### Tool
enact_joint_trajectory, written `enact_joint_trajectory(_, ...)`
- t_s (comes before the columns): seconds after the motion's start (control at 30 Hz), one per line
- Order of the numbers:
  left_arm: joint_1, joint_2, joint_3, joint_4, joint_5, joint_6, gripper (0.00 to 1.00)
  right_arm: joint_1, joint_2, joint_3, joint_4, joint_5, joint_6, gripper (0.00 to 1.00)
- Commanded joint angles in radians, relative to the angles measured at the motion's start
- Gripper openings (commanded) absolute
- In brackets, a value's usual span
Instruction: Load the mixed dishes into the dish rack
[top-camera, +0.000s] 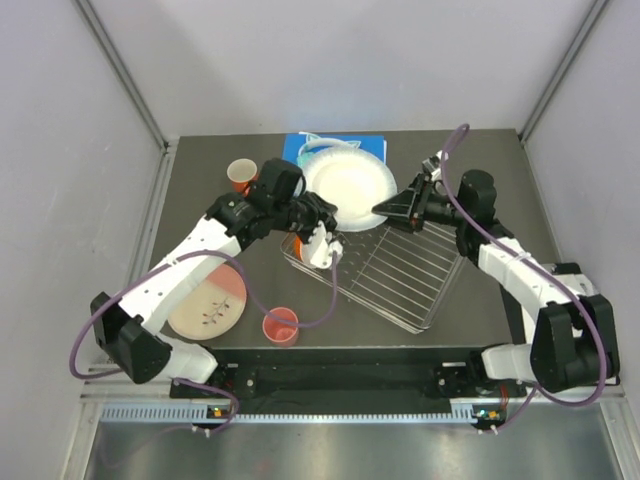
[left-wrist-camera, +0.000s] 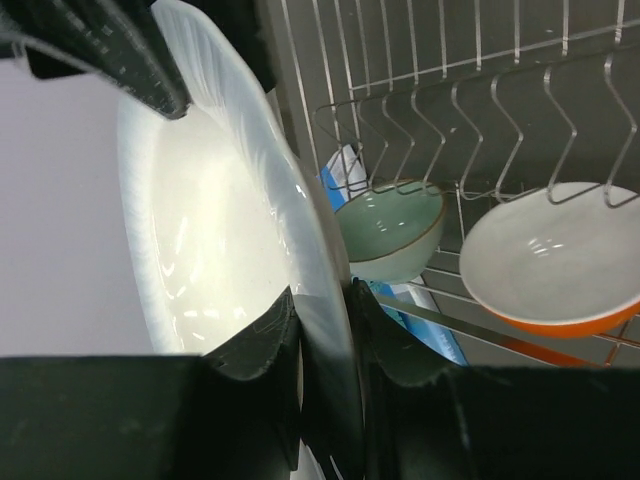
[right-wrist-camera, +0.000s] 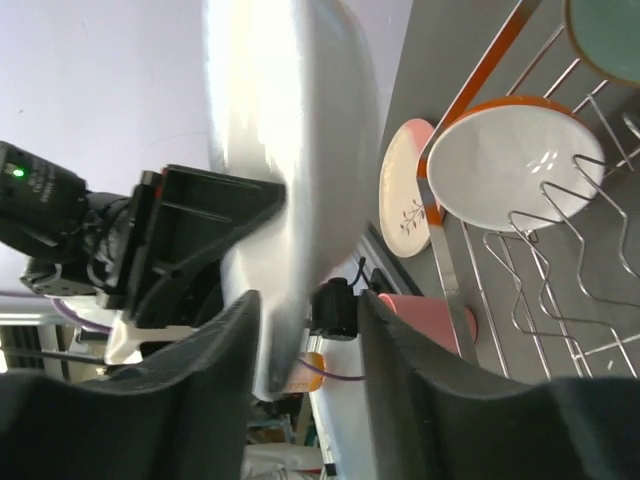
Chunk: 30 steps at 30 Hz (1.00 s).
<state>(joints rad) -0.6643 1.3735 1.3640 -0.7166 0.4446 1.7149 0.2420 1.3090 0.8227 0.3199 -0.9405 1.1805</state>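
Note:
A white plate (top-camera: 348, 186) is held tilted above the far end of the dish rack (top-camera: 400, 265). My left gripper (top-camera: 325, 228) is shut on its rim (left-wrist-camera: 325, 305); the plate's face (left-wrist-camera: 220, 230) shows in the left half of the left wrist view. My right gripper (top-camera: 390, 210) is open at the plate's opposite edge (right-wrist-camera: 310, 310). That edge (right-wrist-camera: 290, 130) lies between the fingers, with a gap on one side. In the rack lie a mint green bowl (left-wrist-camera: 390, 230) and an orange bowl with a white inside (left-wrist-camera: 555, 260).
A pink-and-cream plate (top-camera: 208, 300) and a coral pink cup (top-camera: 281, 326) sit near the left arm. An orange cup (top-camera: 241, 175) stands at the far left. A blue book (top-camera: 335, 148) lies behind the white plate.

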Motion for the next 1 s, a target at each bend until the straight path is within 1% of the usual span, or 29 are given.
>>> enact_joint_trajectory(0.0, 0.0, 0.015, 0.187, 0.083, 0.048, -0.118, 0.0, -0.038, -0.062, 0.053, -0.108, -0.017, -0.128, 0.55)
enact_joint_trajectory(0.03, -0.001, 0.036, 0.21, 0.065, 0.048, -0.136, 0.0, -0.05, -0.076, 0.055, -0.166, -0.017, -0.148, 0.66)
enact_joint_trajectory(0.07, 0.0, 0.048, 0.258, 0.051, 0.048, -0.168, 0.0, -0.056, -0.085, 0.055, -0.198, -0.014, -0.2, 0.99)
enact_joint_trajectory(0.13, 0.0, 0.09, 0.314, 0.017, 0.049, -0.202, 0.0, -0.081, -0.126, 0.053, -0.301, -0.004, -0.255, 1.0)
enact_joint_trajectory(0.2, 0.008, 0.122, 0.421, -0.062, 0.065, -0.264, 0.0, -0.099, -0.163, 0.055, -0.382, 0.014, -0.355, 1.0)
enact_joint_trajectory(0.23, 0.015, 0.166, 0.467, -0.096, 0.068, -0.284, 0.0, -0.118, -0.204, 0.075, -0.494, 0.052, -0.402, 1.0)
enact_joint_trajectory(0.27, 0.019, 0.194, 0.572, -0.188, 0.075, -0.322, 0.0, -0.125, -0.227, 0.085, -0.539, 0.071, -0.514, 1.0)
enact_joint_trajectory(0.3, 0.025, 0.223, 0.639, -0.237, 0.088, -0.34, 0.0, -0.13, -0.252, 0.092, -0.571, 0.092, -0.562, 1.0)
enact_joint_trajectory(0.33, 0.028, 0.298, 0.714, -0.307, 0.098, -0.354, 0.0, -0.132, -0.31, 0.108, -0.608, 0.147, -0.608, 1.0)
enact_joint_trajectory(0.37, 0.038, 0.343, 0.885, -0.363, 0.108, -0.395, 0.0, -0.132, -0.338, 0.115, -0.671, 0.178, -0.701, 1.0)
enact_joint_trajectory(0.4, 0.043, 0.387, 0.979, -0.486, 0.129, -0.412, 0.0, -0.132, -0.365, 0.118, -0.695, 0.209, -0.735, 1.0)
enact_joint_trajectory(0.43, 0.051, 0.474, 1.07, -0.539, 0.134, -0.425, 0.0, -0.13, -0.416, 0.113, -0.706, 0.257, -0.775, 1.0)
enact_joint_trajectory(0.47, 0.054, 0.51, 1.21, -0.581, 0.141, -0.439, 0.0, -0.13, -0.439, 0.107, -0.716, 0.282, -0.788, 1.0)
enact_joint_trajectory(0.5, 0.057, 0.544, 1.243, -0.627, 0.143, -0.443, 0.0, -0.13, -0.464, 0.101, -0.716, 0.302, -0.803, 1.0)
enact_joint_trajectory(0.53, 0.063, 0.541, 1.247, -0.635, 0.143, -0.437, 0.0, -0.129, -0.506, 0.087, -0.714, 0.328, -0.82, 1.0)
enact_joint_trajectory(0.6, 0.066, 0.503, 1.16, -0.621, 0.135, -0.397, 0.0, -0.13, -0.546, 0.081, -0.719, 0.365, -0.84, 1.0)
enact_joint_trajectory(0.67, 0.08, 0.487, 1.088, -0.612, 0.154, -0.414, 0.0, -0.13, -0.652, 0.049, -0.699, 0.457, -0.863, 1.0)
enact_joint_trajectory(0.7, 0.086, 0.498, 1.086, -0.621, 0.166, -0.426, 0.0, -0.13, -0.747, 0.029, -0.64, 0.489, -0.869, 1.0)
enact_joint_trajectory(0.73, 0.098, 0.509, 1.09, -0.673, 0.193, -0.435, 0.0, -0.13, -0.798, -0.027, -0.607, 0.558, -0.872, 1.0)
enact_joint_trajectory(0.8, 0.104, 0.533, 1.101, -0.743, 0.219, -0.43, 0.0, -0.13, -0.913, -0.092, -0.544, 0.646, -0.855, 1.0)
enact_joint_trajectory(0.83, 0.107, 0.538, 1.087, -0.789, 0.23, -0.431, 0.0, -0.13, -0.925, -0.129, -0.545, 0.711, -0.855, 1.0)
enact_joint_trajectory(0.87, 0.108, 0.533, 1.062, -0.79, 0.258, -0.443, 0.0, -0.13, -0.926, -0.138, -0.558, 0.738, -0.845, 1.0)
enact_joint_trajectory(0.9, 0.109, 0.512, 1.028, -0.79, 0.269, -0.439, 0.0, -0.13, -0.894, -0.143, -0.6, 0.759, -0.845, 1.0)
enact_joint_trajectory(0.93, 0.109, 0.498, 0.961, -0.79, 0.278, -0.407, 0.0, -0.13, -0.871, -0.137, -0.628, 0.769, -0.843, 1.0)
enact_joint_trajectory(0.97, 0.108, 0.487, 0.937, -0.79, 0.292, -0.4, 0.0, -0.13, -0.845, -0.132, -0.652, 0.784, -0.837, 1.0)
